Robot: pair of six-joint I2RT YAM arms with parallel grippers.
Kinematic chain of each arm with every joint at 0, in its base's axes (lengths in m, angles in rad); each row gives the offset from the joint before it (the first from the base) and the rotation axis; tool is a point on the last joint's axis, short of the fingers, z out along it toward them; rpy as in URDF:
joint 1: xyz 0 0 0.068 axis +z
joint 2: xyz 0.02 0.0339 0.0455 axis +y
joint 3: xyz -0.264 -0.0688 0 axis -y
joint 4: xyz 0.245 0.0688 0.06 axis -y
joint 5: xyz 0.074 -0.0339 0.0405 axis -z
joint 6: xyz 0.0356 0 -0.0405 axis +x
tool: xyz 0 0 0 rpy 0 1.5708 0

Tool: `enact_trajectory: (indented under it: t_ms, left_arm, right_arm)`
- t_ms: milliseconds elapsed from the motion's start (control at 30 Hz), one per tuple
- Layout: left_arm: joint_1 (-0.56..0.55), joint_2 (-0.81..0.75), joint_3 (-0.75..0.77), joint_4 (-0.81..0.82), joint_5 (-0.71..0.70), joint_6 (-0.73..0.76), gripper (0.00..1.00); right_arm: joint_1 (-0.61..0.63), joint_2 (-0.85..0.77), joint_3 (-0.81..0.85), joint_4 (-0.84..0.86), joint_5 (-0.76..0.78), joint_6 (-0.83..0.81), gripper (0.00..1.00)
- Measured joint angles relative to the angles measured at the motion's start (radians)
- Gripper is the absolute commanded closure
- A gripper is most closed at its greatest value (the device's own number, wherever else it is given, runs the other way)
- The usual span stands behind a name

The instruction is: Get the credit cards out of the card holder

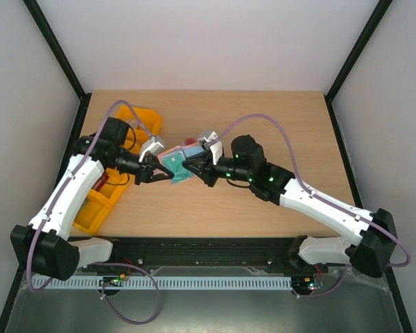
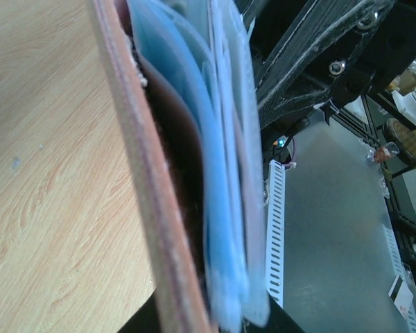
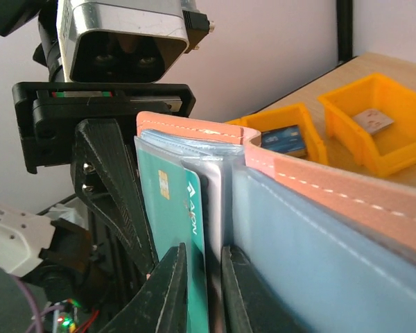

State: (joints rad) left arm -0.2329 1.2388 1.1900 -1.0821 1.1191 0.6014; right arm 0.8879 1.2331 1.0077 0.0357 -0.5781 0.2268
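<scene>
The right gripper point(image 3: 202, 263), narrowed around the teal card point(image 3: 170, 208) with its pinch unconfirmed, should be drawn straight out while the card holder point(image 3: 319, 173) is clamped by the left gripper point(image 1: 151, 172).

Bright even light, soft shadows, card holder point(image 2: 151, 208) blurred close-up

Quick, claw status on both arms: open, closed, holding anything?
Left claw: closed, holding the card holder.
Right claw: part open around the teal-green credit card, which sits in the holder.
</scene>
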Motion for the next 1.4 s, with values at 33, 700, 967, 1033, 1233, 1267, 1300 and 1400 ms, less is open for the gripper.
enact_trajectory:
  t_ms: [33, 700, 967, 1033, 1233, 1267, 1300, 1400]
  left_arm:
    - [-0.002, 0.000, 0.000, 0.004, 0.003, 0.001, 0.98]
    - [-0.032, 0.006, 0.000, 0.051, 0.025, 0.018, 0.98]
    - [-0.032, 0.006, 0.000, 0.051, 0.025, 0.017, 0.98]
    - [-0.032, 0.006, 0.000, 0.051, 0.025, 0.017, 0.98]
    - [-0.032, 0.004, 0.000, 0.052, 0.024, 0.016, 0.98]
    - [-0.032, 0.004, 0.000, 0.052, 0.024, 0.016, 0.98]
    - [-0.032, 0.004, 0.000, 0.053, 0.024, 0.016, 0.98]
    - [-0.032, 0.004, 0.000, 0.056, 0.022, 0.016, 0.98]
  right_arm:
    - [0.011, -0.009, 0.000, -0.010, 0.037, -0.007, 0.87]
    - [0.055, -0.117, 0.060, -0.083, 0.273, -0.093, 0.82]
    - [0.055, -0.075, 0.065, -0.109, 0.216, -0.093, 0.87]
    - [0.055, -0.060, 0.065, -0.124, 0.200, -0.093, 0.89]
    - [0.055, -0.055, 0.065, -0.163, 0.214, -0.096, 0.89]
    - [0.055, -0.055, 0.065, -0.169, 0.219, -0.096, 0.89]
    - [0.055, -0.056, 0.065, -0.174, 0.222, -0.096, 0.89]
    - [0.056, -0.056, 0.065, -0.189, 0.241, -0.096, 0.89]
